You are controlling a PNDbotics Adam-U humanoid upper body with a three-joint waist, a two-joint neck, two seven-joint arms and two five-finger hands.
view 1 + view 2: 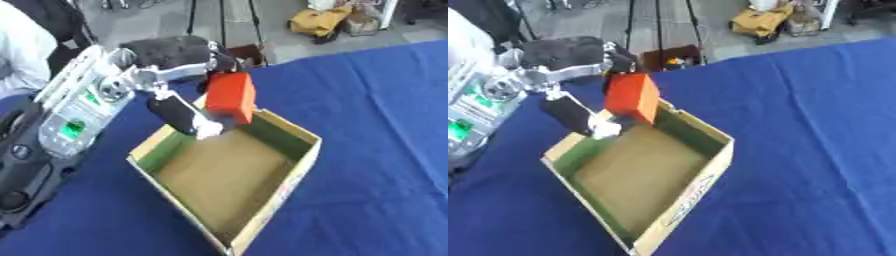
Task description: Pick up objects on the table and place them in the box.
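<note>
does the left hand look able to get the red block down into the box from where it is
Probably yes. The left hand holds the red block right above the far corner of the open box, whose floor shows bare, and nothing visible lies between them.

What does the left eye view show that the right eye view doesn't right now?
Only the left eye view shows more of the left arm down the picture's left side. Only the right eye view shows more blue table right of the cardboard box and small things in the dark crate on the floor. Both show the left hand holding the red block over the box's far corner.
</note>
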